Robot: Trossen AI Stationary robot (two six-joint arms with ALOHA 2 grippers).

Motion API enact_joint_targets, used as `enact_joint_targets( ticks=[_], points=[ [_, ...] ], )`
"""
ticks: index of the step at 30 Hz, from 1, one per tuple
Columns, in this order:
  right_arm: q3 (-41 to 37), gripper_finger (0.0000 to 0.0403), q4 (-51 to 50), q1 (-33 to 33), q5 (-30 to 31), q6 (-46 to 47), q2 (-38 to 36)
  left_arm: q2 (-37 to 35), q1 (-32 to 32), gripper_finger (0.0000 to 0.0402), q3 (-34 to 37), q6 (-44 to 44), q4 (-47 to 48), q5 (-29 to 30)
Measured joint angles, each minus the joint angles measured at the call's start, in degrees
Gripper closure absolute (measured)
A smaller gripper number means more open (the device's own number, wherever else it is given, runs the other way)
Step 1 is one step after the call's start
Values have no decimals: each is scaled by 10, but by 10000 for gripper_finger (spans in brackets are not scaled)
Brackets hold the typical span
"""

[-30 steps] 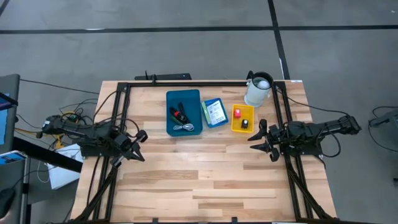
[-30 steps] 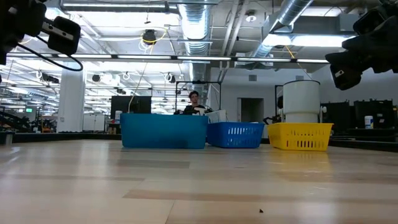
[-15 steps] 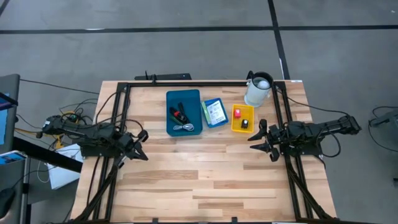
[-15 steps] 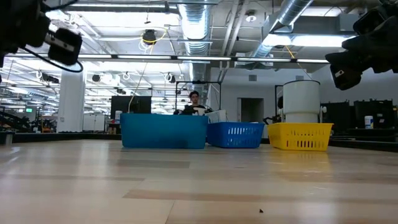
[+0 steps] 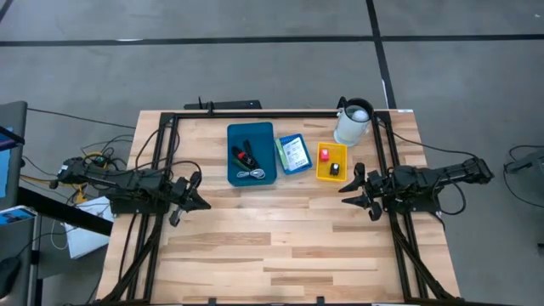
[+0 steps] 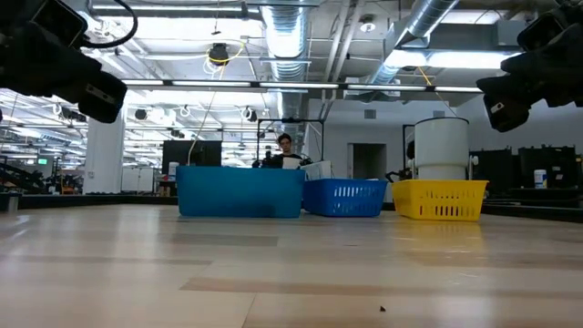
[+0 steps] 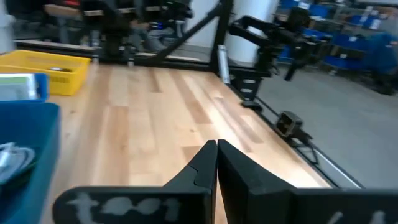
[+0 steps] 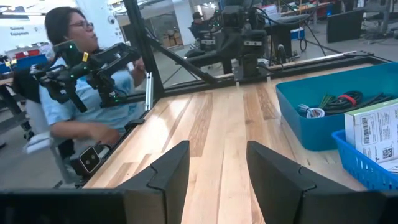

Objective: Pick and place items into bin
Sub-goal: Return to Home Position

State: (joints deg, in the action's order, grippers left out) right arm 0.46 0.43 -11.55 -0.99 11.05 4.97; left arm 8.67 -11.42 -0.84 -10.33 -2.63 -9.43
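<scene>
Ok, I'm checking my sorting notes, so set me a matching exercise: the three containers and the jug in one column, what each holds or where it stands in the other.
Things:
1. dark blue bin
2. small blue basket
3. yellow bin
4. white jug

Contents or place:
A. a red piece and a black piece
B. black cables and a white cable
C. a white printed box
D. stands outside the containers, next to the yellow one

Pairs: 1-B, 2-C, 3-A, 4-D
</scene>
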Motion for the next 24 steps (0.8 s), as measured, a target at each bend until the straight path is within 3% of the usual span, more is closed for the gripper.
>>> enact_joint_targets(
  ticks=[9, 24],
  points=[
    [0, 246, 0, 0, 0, 0, 0, 0, 0, 401, 0, 0, 5, 53],
    [0, 245, 0, 0, 0, 0, 0, 0, 0, 401, -1, 0, 8, 58]
  ],
)
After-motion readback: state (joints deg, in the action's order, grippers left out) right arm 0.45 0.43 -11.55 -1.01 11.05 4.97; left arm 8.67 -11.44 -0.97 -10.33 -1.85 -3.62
